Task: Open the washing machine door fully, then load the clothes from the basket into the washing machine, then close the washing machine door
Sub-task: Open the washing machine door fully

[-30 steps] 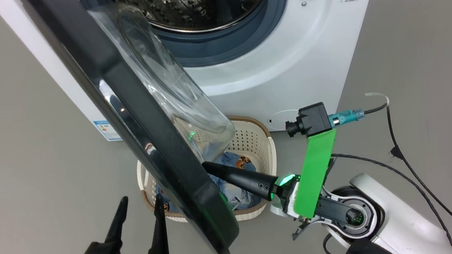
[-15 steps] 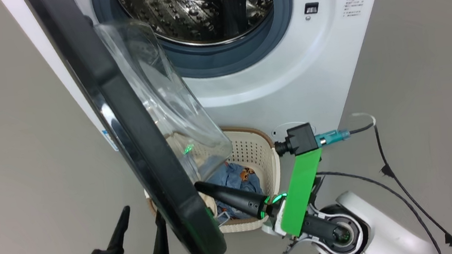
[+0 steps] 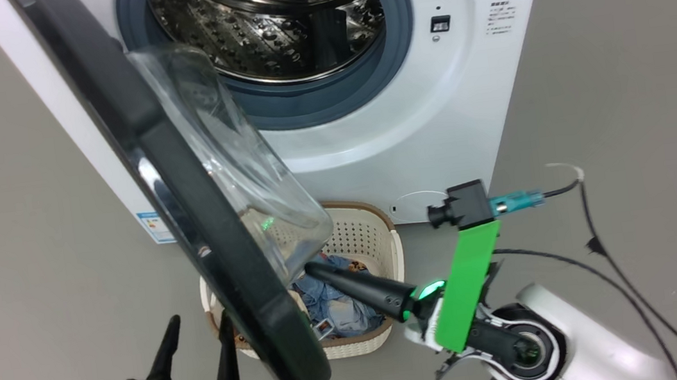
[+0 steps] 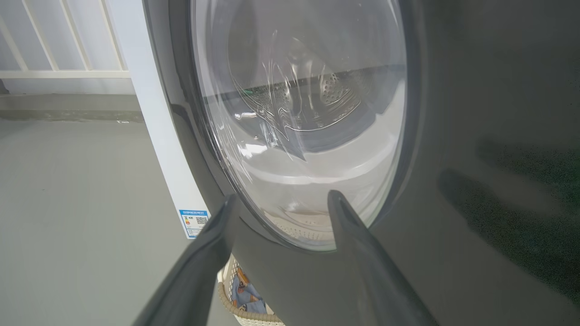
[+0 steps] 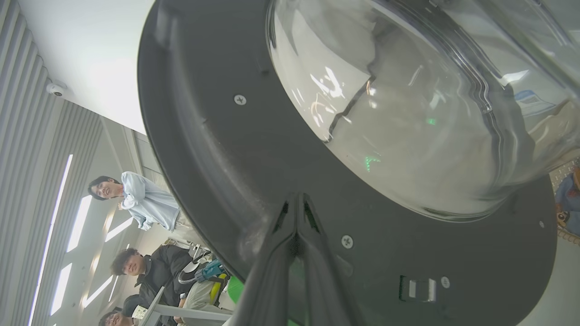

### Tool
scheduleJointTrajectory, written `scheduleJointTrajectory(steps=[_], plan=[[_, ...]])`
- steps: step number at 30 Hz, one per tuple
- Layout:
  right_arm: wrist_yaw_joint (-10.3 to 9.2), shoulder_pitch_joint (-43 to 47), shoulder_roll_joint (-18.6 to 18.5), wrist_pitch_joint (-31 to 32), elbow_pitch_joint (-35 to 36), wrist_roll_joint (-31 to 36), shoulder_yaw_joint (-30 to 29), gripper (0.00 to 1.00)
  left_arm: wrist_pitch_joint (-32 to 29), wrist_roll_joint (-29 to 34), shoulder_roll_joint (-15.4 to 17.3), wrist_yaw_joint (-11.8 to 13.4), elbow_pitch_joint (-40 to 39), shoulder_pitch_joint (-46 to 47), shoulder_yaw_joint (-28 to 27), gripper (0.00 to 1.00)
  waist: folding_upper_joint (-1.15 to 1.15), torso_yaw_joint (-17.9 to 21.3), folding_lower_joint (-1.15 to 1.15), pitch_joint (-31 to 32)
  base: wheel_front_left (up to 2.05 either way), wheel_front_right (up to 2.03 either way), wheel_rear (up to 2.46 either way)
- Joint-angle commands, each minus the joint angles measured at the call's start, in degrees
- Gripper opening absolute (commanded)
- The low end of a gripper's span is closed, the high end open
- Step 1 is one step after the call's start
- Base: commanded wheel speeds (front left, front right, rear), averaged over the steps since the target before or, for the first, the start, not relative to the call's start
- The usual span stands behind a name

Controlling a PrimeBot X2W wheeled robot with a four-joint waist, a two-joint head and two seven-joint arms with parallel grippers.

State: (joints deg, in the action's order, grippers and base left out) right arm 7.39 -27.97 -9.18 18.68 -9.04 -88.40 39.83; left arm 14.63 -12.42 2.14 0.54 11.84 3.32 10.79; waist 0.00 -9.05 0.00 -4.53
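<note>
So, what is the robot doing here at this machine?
The robot is working on the washing machine door, which stands partly open. Its right gripper, shut, is set against the door's inner face, below the glass. The left gripper hangs open at the outer side, holding nothing. The clothes lie in the basket, not yet loaded.

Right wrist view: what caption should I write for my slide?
Shut right gripper points at the washing machine door's black inner face, beside its bulging glass bowl.
</note>
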Motion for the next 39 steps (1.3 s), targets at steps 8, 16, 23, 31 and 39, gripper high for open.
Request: scheduleJointTrajectory(steps=[8, 16, 23, 31, 39], plan=[[0.1, 0.39, -6.69, -11.07, 5.16, 6.23, 3.09, 1.0, 0.37, 0.84, 0.74, -0.68, -1.09, -0.21, -4.46, 1.0, 0.0, 1.66, 0.0, 1.04, 0.0, 0.0, 0.0], [0.1, 0.0, -16.35, -31.47, 1.88, 15.91, 9.44, 1.0, 0.37, 1.61, 0.74, -1.2, -1.51, -1.1, -6.76, 1.0, 0.0, 3.42, 0.0, 1.57, 0.0, 0.0, 0.0], [0.1, 3.84, -18.22, -33.65, -2.52, 27.11, -0.29, 1.0, 0.37, 1.8, 0.74, -1.12, -2.28, -2.13, -8.15, 1.0, 0.0, 5.21, 0.0, 2.0, 0.0, 0.0, 0.0], [0.1, 15.52, -14.57, -33.67, -0.22, 37.38, -18.86, 1.0, 0.37, 1.66, 0.74, -1.04, -2.83, -3.09, -9.28, 1.0, 0.0, 5.92, 0.0, 2.91, 0.0, 0.0, 0.0], [0.1, 27.18, -8.46, -33.67, 1.95, 48.04, -32.78, 1.0, 0.37, 1.93, 0.74, -1.31, -3.22, -3.9, -11.45, 1.0, 0.0, 7.19, 0.0, 3.43, 0.0, 0.0, 0.0]])
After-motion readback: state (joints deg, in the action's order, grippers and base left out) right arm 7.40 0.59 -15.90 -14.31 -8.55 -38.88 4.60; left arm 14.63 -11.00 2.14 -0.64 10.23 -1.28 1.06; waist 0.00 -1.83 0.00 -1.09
